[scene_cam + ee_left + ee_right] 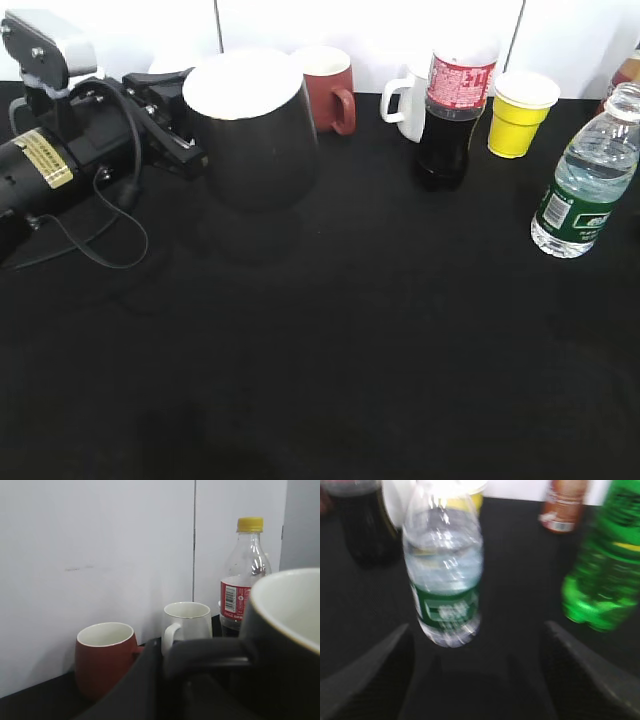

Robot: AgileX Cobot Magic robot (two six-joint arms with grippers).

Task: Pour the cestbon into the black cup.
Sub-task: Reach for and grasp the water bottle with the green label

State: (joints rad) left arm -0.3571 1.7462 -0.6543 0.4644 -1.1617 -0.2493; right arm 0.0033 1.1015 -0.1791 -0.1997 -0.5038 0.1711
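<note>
Left arm has the black cup by its handle; the water bottle waits at the right.

The left gripper (185,145) is pinched on the handle of the black cup (252,135), which is held up above the black table (330,340) left of centre. The water bottle (587,178) stands upright near the right edge. The right gripper (477,680) hangs spread wide just short of it, touching nothing.

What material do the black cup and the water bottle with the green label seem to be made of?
The black cup looks like glazed ceramic: thick wall, dark outside with a soft sheen, white inside. Coated metal cannot be excluded. The water bottle looks like thin clear plastic: the water shows through its ribbed, glinting wall, and a green printed label wraps it.
</note>
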